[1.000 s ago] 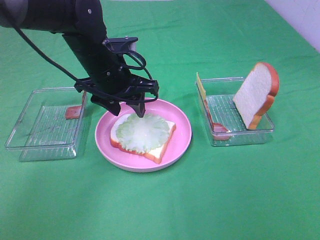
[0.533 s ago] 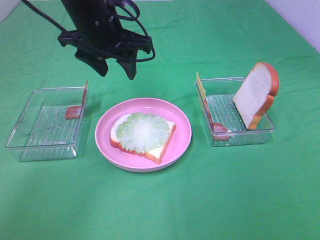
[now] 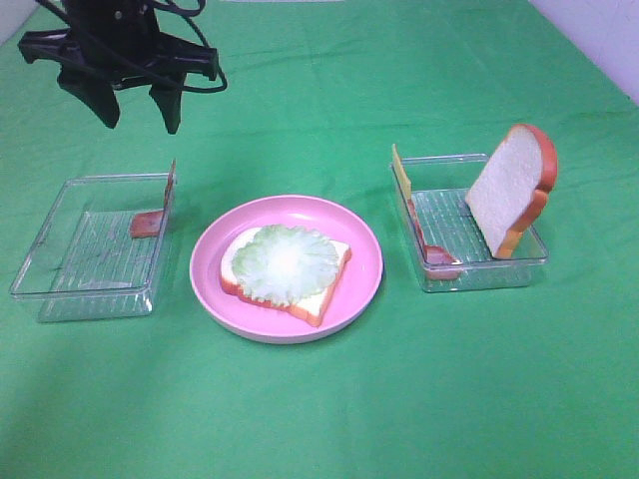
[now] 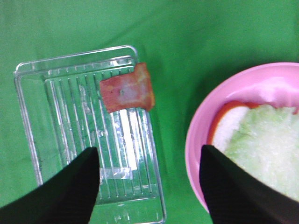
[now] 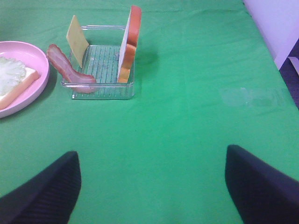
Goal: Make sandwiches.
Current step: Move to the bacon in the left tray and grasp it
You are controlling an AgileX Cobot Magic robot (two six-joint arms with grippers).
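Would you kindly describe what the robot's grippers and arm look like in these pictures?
The left gripper is matte black, with two tapering fingers and looping black cables. The right gripper shows only two dark, finely ribbed fingers. No markings are visible.

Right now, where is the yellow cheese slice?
In the high view, the cheese slice stands on edge at the left end of the right-hand clear tray, beside a bacon strip.
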